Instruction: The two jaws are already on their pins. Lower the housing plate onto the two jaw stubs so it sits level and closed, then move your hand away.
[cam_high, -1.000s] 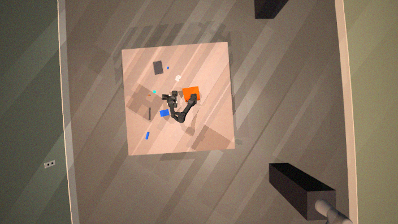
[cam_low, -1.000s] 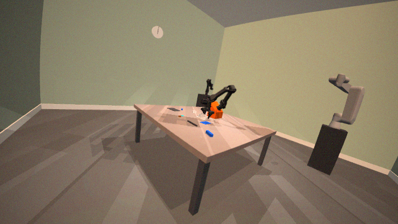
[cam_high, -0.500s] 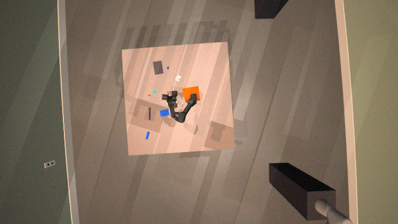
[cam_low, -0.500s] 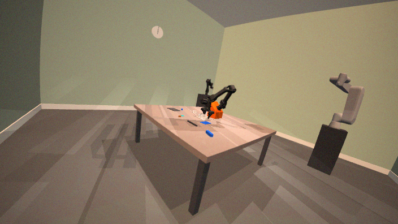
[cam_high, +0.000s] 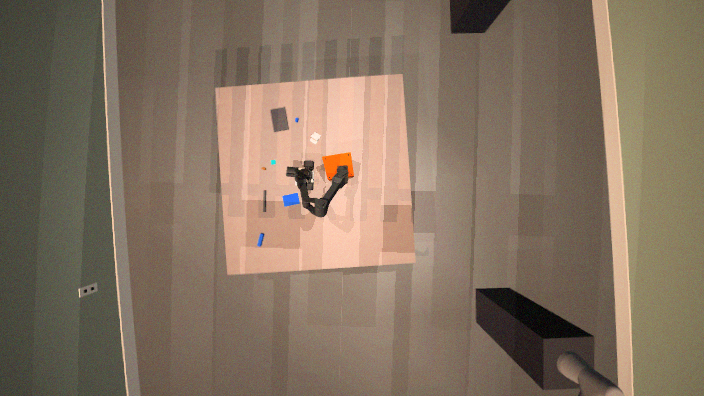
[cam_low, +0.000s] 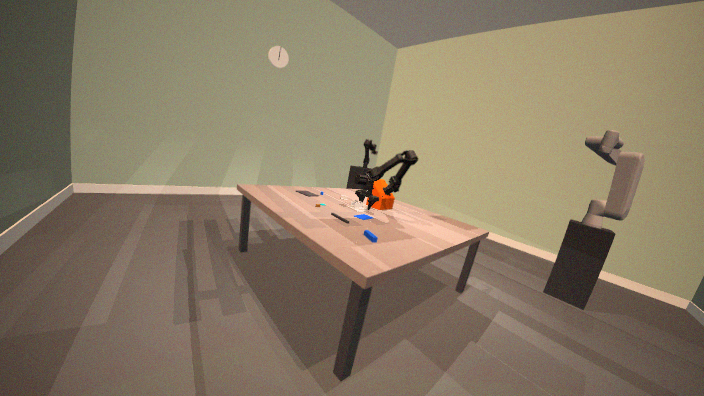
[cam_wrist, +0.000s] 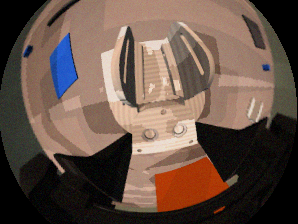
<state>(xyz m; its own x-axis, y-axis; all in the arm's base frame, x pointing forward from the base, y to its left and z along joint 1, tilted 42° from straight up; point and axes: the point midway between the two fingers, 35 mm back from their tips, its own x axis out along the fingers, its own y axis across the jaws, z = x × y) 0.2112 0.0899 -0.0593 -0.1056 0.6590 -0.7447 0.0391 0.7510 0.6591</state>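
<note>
My gripper (cam_high: 311, 176) (cam_low: 366, 200) (cam_wrist: 162, 129) is shut on the cream housing plate (cam_wrist: 165, 145), whose near part with two round pin heads lies between the dark fingers in the wrist view. Two upright slotted jaws (cam_wrist: 127, 65) (cam_wrist: 194, 65) stand spread apart just beyond the fingers, with a ribbed cream part between them. Pale pieces show beneath and around them, low over the table. The stubs are hidden, and I cannot tell whether the plate touches them or is level. In the top and exterior views the arm mostly covers the assembly.
An orange block (cam_high: 336, 164) (cam_low: 383, 199) (cam_wrist: 186, 186) is at the arm's base. A blue sheet (cam_high: 291, 200) (cam_low: 363, 217) (cam_wrist: 63, 67), black bar (cam_high: 265, 201) (cam_low: 340, 218), blue block (cam_high: 261, 239) (cam_low: 370, 236), dark slab (cam_high: 279, 120) (cam_wrist: 254, 32) and white pieces (cam_high: 315, 137) lie on the table.
</note>
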